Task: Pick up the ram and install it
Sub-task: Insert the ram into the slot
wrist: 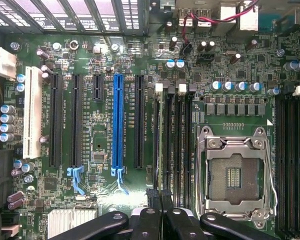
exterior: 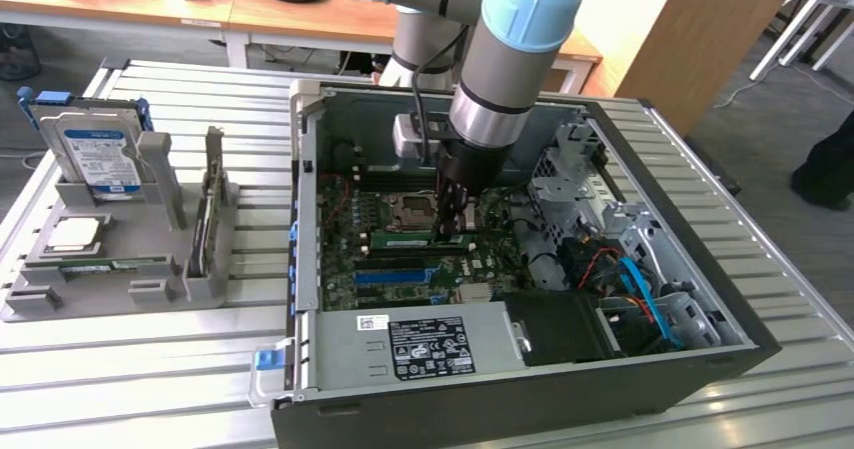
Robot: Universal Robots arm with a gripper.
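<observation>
Currently my pincer [exterior: 454, 227] is down inside the open computer case [exterior: 304, 219], its tips just above the motherboard [wrist: 100, 145]. My fingers [wrist: 151, 220] are pressed together, clamped on the ram [exterior: 400, 237]. In the exterior view the ram is a narrow green stick standing on edge, reaching out from my fingertips toward the exterior view's left. It lies in line with the black memory slots [wrist: 182, 140] directly under and ahead of me. I cannot tell whether its lower edge is already seated in a slot or only rests over it.

Just beside my pincer, on the far side of those slots, is the CPU socket [wrist: 235, 175], its metal frame shut around bare contacts. On the opposite side, a little farther off, the long blue expansion slot [wrist: 117, 120] runs parallel to the memory slots, with black slots on both sides of it.

The grey power supply [exterior: 427, 344] with its black label fills the end of the case nearer the exterior camera than my pincer.

Well apart from me, outside the case on the slatted metal table [exterior: 134, 389], stands a grey tray [exterior: 80, 304]. A blue-labelled hard drive [exterior: 91, 154] stands upright in it, and a dark expansion card [exterior: 210, 209] stands on edge at the side of the tray nearer my pincer.
</observation>
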